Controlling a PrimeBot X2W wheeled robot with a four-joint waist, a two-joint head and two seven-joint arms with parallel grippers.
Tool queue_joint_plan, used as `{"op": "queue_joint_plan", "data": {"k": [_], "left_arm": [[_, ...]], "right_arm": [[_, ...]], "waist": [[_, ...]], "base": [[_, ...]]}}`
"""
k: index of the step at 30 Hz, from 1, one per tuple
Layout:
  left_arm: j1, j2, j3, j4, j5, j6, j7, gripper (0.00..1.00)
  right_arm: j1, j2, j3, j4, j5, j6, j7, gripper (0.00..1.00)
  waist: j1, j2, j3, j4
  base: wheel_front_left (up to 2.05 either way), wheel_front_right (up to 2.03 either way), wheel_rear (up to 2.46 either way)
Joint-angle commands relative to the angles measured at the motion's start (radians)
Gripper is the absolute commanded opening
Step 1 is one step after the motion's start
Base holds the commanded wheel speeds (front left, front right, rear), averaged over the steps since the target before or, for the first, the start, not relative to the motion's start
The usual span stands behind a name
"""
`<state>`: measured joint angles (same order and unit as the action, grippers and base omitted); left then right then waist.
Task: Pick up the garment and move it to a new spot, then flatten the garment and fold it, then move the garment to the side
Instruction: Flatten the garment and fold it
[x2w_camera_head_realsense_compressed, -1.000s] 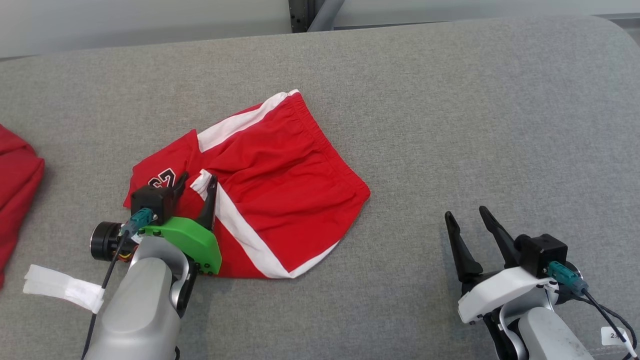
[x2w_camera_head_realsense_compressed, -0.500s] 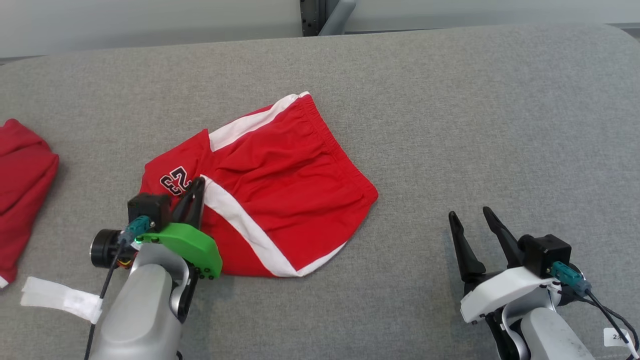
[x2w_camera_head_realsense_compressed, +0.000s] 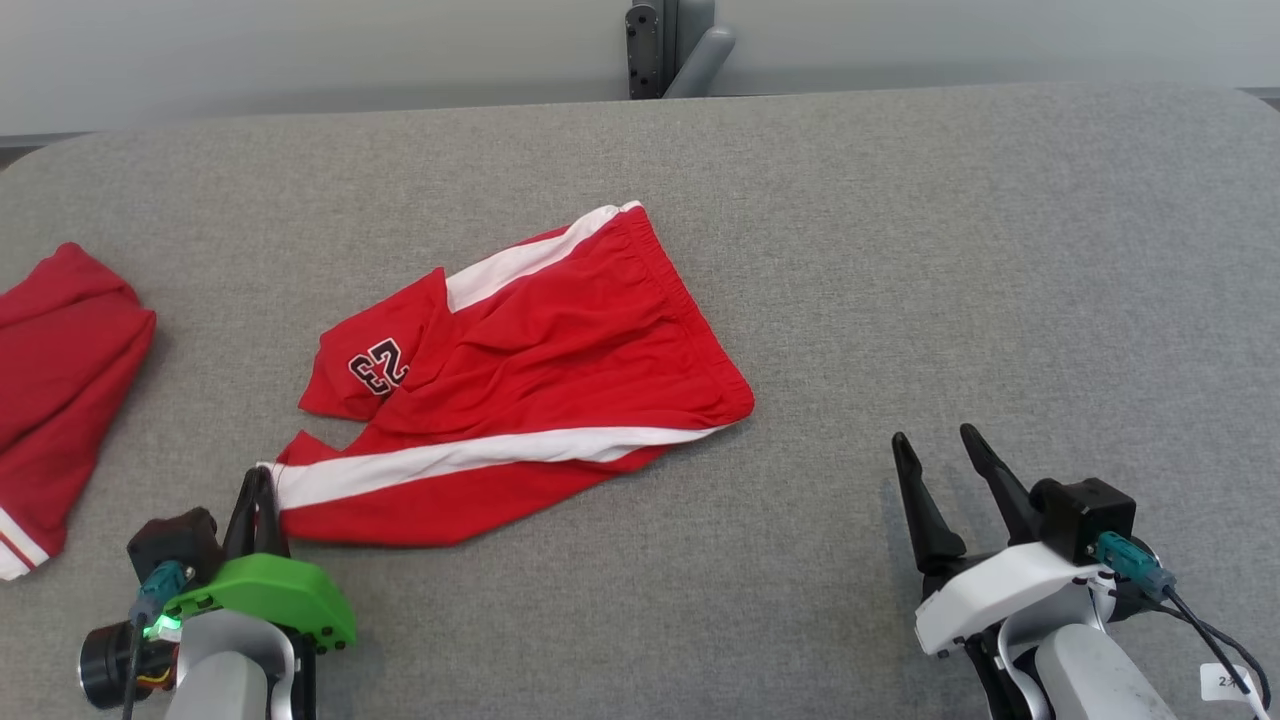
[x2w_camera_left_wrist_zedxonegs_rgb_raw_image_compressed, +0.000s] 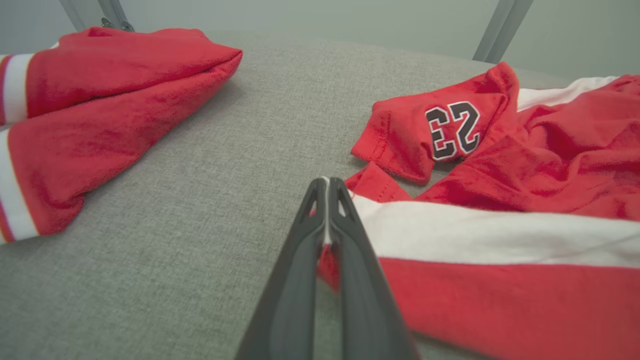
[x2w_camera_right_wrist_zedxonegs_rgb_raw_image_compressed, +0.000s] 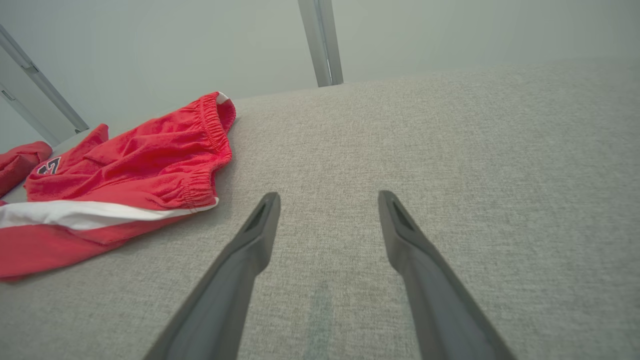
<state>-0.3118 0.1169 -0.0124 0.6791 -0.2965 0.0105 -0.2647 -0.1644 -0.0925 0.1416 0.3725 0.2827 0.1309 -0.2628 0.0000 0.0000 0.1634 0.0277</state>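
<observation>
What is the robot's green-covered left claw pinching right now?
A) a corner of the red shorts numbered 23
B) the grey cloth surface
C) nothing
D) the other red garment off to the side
A: the left gripper has its fingers shut on a hem corner of the red shorts, at the end of the white stripe.

red shorts (x2w_camera_head_realsense_compressed: 560, 370) | white side stripes, number patch | crumpled flat (partly folded) on grey surface
</observation>
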Motion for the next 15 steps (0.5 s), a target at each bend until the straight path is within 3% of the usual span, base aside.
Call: {"op": "queue_joint_plan", "data": {"k": [1, 7, 8, 9, 10, 15], "left_arm": [[0.025, 0.004, 0.021, 0.018, 0.005, 0.004, 0.001, 0.00], [0.051, -0.015, 0.068, 0.061, 0.014, 0.005, 0.001, 0.00], [0.054, -0.019, 0.071, 0.065, 0.018, 0.000, 0.001, 0.10], [0.055, -0.020, 0.077, 0.069, 0.022, 0.000, 0.001, 0.47], [0.054, -0.022, 0.086, 0.069, 0.021, 0.001, 0.001, 1.00], [0.075, -0.041, 0.113, 0.013, 0.048, 0.011, 0.001, 1.00]], "right_arm": [[0.011, -0.003, 0.002, 0.000, 0.001, 0.000, -0.003, 1.00], [0.015, -0.010, 0.007, 0.004, 0.004, 0.000, -0.003, 1.00], [0.013, -0.012, 0.007, 0.004, 0.004, 0.000, -0.003, 1.00], [0.012, -0.013, 0.008, 0.002, 0.003, 0.000, -0.003, 1.00], [0.009, -0.013, 0.010, 0.000, 0.003, 0.000, -0.003, 1.00], [0.002, -0.012, 0.032, -0.015, 0.012, 0.000, -0.003, 1.00]], "waist": [[0.0000, 0.0000, -0.002, -0.003], [0.0000, 0.0000, -0.010, -0.014], [0.0000, 0.0000, -0.011, -0.014], [0.0000, 0.0000, -0.012, -0.015], [0.0000, 0.0000, -0.013, -0.015], [0.0000, 0.0000, -0.021, 0.000]], "base": [[0.00, 0.00, 0.00], [0.00, 0.00, 0.00], [0.00, 0.00, 0.00], [0.00, 0.00, 0.00], [0.00, 0.00, 0.00], [0.00, 0.00, 0.00]]}}
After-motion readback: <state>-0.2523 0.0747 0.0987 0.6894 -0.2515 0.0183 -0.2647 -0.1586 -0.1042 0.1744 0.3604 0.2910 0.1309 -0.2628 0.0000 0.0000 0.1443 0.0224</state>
